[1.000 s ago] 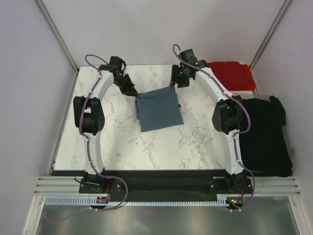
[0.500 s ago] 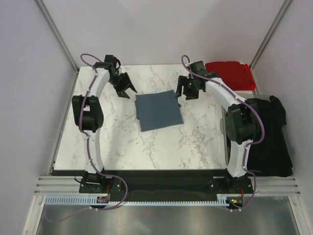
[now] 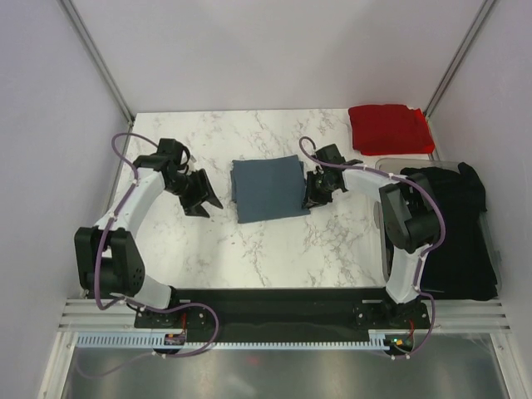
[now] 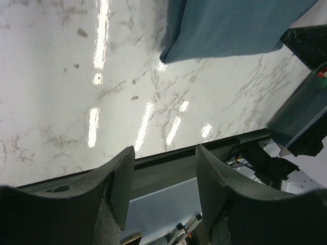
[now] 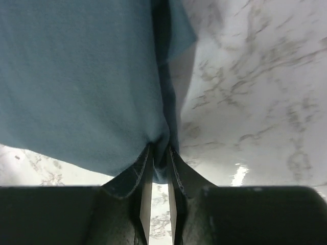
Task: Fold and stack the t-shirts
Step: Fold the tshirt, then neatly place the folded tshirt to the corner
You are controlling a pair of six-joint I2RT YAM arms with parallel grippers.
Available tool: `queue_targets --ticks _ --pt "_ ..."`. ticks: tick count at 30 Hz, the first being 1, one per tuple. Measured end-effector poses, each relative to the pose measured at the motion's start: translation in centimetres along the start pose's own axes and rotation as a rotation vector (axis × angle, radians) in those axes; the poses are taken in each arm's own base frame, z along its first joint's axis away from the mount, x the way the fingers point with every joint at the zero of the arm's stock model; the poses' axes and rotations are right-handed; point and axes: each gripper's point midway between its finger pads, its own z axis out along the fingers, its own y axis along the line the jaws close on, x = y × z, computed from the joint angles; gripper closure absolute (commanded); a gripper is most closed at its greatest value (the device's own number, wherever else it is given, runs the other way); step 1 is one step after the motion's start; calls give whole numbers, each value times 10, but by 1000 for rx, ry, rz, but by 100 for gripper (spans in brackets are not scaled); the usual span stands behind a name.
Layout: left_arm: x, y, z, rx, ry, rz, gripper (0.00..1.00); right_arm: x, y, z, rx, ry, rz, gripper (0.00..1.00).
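Lying folded into a neat square near the middle of the white marble-patterned table (image 3: 249, 249), the slate blue-grey cotton t-shirt (image 3: 266, 189) has the right gripper (image 3: 313, 191) at its right edge. From the right wrist view, that gripper's fingers (image 5: 183, 176) are pinched together on a fold of the blue cloth, which bunches between them. The left gripper (image 3: 205, 197) sits just left of the shirt without touching it, its fingers (image 4: 122, 178) spread apart with only bare tabletop showing between them. A folded bright red t-shirt (image 3: 389, 129) lies at the far right corner, and a heap of black t-shirts (image 3: 453, 233) covers the table's right side
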Motion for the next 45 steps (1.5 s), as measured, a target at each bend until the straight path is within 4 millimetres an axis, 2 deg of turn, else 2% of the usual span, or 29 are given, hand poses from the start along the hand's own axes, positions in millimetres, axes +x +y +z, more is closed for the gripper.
queue_targets --ticks 4,6,8,9,11,13,17,19,22,28,31,34,37,38,40,41,43,44,45 --pt "26 13 -4 -3 4 10 43 18 16 2 -24 4 -24 76" --pt "31 14 -8 3 -7 24 43 34 27 -1 -37 18 -42 59" --pt "33 12 -13 11 -26 39 43 46 38 -6 -51 26 -54 38" --pt "33 11 -16 18 -38 49 43 52 43 -12 -57 25 -62 22" --pt "33 9 -22 29 -60 72 43 54 46 -24 -55 13 -66 9" --pt "33 8 -26 31 -81 95 44 45 46 -37 -53 -27 -65 2" --pt "33 16 -28 7 -127 136 45 19 34 -57 -47 -106 -28 2" --pt "36 24 -27 -16 -143 145 45 5 25 -58 -48 -124 1 2" --pt "39 31 -27 -26 -172 156 45 -17 13 -46 -60 -133 40 2" --pt "36 39 -37 -56 -283 180 46 -45 -2 -6 -87 -119 86 9" --pt "33 38 -45 -52 -341 196 46 -70 5 4 -124 -155 77 14" --pt "29 39 -49 -49 -400 209 45 -85 10 14 -145 -179 74 22" --pt "25 44 -48 -70 -429 207 46 -94 10 21 -155 -200 74 37" --pt "24 47 -47 -86 -436 203 46 -95 11 23 -160 -204 76 47" --pt "21 51 -47 -107 -450 198 46 -97 9 27 -161 -213 79 56" --pt "20 52 -47 -112 -457 197 46 -98 9 29 -170 -214 84 72" --pt "16 54 -49 -125 -475 195 46 -98 9 33 -177 -220 85 86" --pt "16 54 -50 -128 -483 195 46 -96 8 35 -179 -215 92 98" --pt "15 54 -51 -130 -490 195 46 -96 9 36 -185 -213 94 100"
